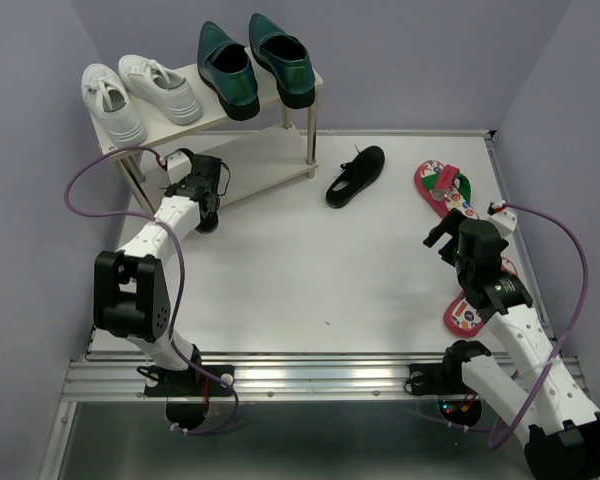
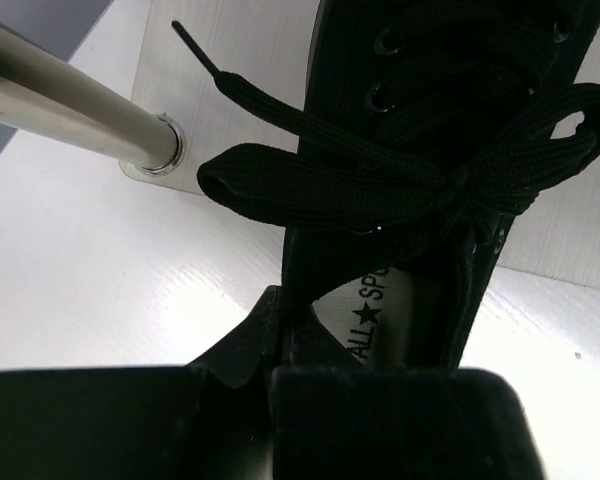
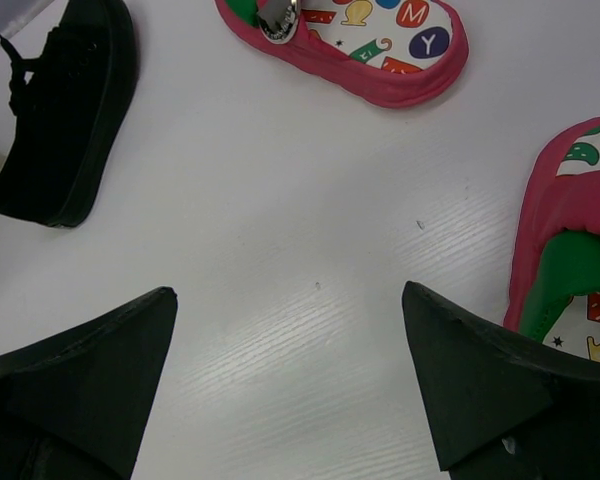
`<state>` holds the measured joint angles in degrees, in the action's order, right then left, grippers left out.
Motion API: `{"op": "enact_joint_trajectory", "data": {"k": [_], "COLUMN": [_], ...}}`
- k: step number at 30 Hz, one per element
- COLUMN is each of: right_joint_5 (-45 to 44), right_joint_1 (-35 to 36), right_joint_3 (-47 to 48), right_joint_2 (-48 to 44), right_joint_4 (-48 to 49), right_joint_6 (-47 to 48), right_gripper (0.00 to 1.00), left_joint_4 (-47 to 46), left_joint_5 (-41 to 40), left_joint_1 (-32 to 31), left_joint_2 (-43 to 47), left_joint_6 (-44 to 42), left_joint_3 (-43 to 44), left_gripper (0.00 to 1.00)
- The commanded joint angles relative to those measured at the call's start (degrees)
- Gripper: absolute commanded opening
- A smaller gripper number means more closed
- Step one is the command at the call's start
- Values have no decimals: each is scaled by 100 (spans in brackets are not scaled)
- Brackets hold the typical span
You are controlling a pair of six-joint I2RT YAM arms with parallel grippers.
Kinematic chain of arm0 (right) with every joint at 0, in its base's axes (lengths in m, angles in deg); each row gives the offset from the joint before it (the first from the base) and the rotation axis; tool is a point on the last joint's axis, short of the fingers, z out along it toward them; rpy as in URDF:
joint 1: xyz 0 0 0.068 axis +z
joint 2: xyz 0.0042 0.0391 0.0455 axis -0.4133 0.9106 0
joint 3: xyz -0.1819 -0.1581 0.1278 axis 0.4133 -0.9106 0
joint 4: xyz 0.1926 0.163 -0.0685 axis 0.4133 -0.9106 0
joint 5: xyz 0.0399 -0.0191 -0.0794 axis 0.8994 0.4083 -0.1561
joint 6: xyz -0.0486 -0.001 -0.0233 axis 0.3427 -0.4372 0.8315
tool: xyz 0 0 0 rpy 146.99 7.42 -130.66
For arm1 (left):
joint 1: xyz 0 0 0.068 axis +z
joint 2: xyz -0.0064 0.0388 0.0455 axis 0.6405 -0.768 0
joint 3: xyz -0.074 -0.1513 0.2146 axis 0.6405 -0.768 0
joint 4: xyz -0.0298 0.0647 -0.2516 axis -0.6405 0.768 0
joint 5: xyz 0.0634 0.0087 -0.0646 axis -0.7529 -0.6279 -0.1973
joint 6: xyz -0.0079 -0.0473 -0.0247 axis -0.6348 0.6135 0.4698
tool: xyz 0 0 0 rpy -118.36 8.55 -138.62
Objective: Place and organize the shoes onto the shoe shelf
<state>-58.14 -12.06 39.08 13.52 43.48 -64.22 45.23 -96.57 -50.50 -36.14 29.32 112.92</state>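
Shoe (image 2: 430, 90), black, clamped in left end effector (image 2: 280, 360); right end effector (image 3: 290, 300) spread, flip-flop (image 3: 570, 230) just beside.

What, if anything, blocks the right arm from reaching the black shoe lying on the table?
Nothing visible, so it probably can: the right gripper hangs open, only bare table lies between it and the black shoe, and the red flip-flop sits off to the side.
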Motion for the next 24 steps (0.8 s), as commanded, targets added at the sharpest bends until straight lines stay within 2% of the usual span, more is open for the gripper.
{"op": "enact_joint_trajectory", "data": {"k": [1, 3, 5, 8, 16, 24], "right_joint_5": [25, 34, 34, 25, 60, 86], "right_joint_1": [-14, -14, -14, -14, -14, -14], "right_joint_3": [-9, -27, -27, -27, -18, -44], "right_joint_2": [-88, -123, -141, -133, -106, -115], "right_joint_4": [313, 321, 304, 312, 312, 313], "right_joint_6": [80, 88, 80, 80, 71, 62], "right_gripper": [100, 100, 100, 100, 100, 100], "left_joint_4": [-235, -182, -190, -182, -68, 433], "left_joint_5": [-110, -75, 13, 92, 233, 119], "left_joint_1": [92, 92, 92, 92, 48, -576], "left_joint_2": [-115, -89, 43, 245, 675, 1098], "left_joint_6": [95, 166, 139, 104, -45, 122], "left_joint_3": [369, 378, 325, 255, 52, -44], "left_gripper": [0, 6, 29, 44, 54, 55]}}
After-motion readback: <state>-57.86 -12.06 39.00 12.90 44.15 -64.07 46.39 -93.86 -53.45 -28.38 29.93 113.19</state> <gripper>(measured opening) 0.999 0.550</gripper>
